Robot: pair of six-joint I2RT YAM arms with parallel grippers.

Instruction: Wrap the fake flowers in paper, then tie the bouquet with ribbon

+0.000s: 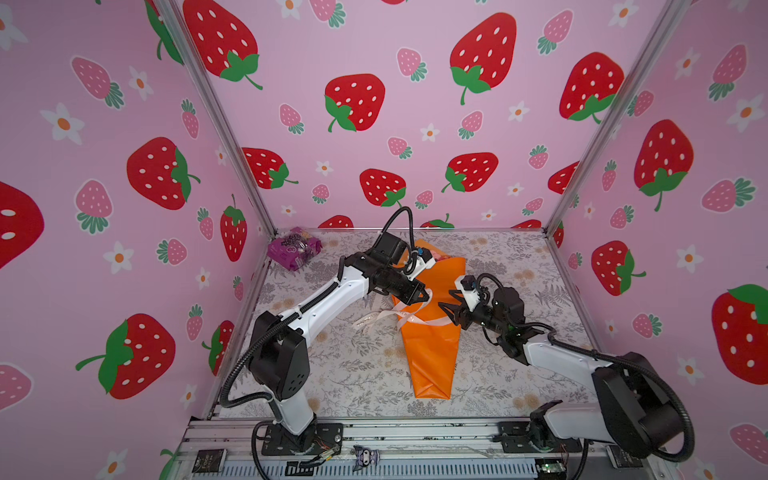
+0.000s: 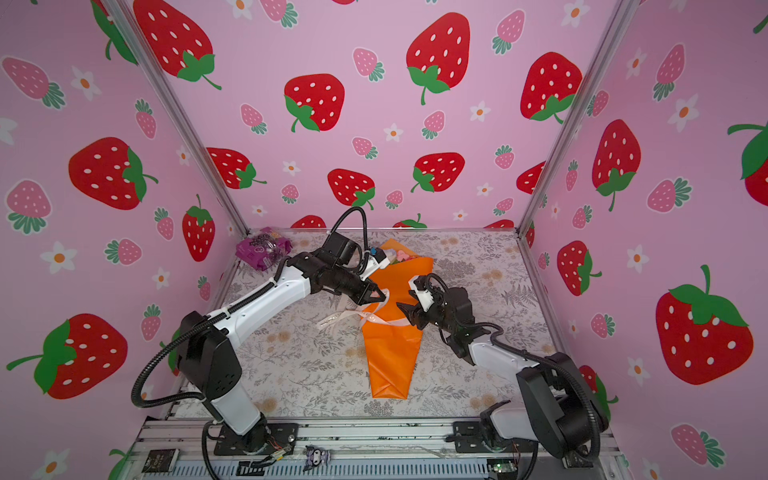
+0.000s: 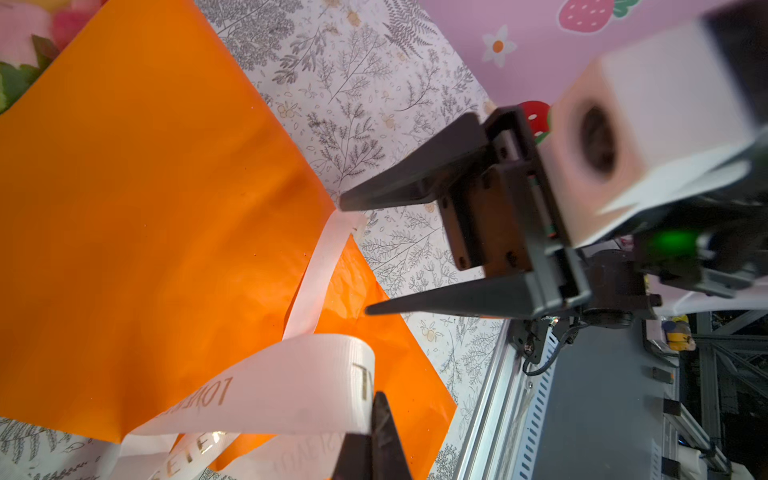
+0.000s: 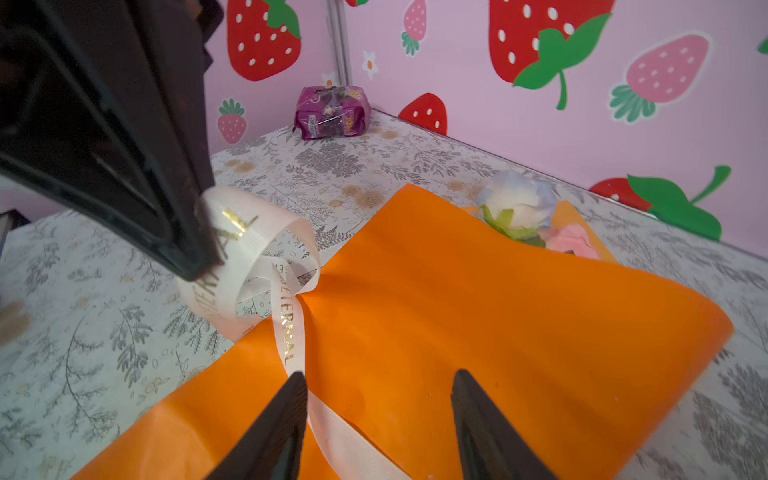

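Mostly orange bouquet (image 1: 430,353), ribbon (image 4: 289,328) midway

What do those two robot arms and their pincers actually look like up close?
The left arm and right arm have glossy white shells between chunky black joint housings. A black ribbed hose loops alongside each. The left gripper and right gripper are black, each with two flat fingers tapering to points and a small white camera box mounted behind.
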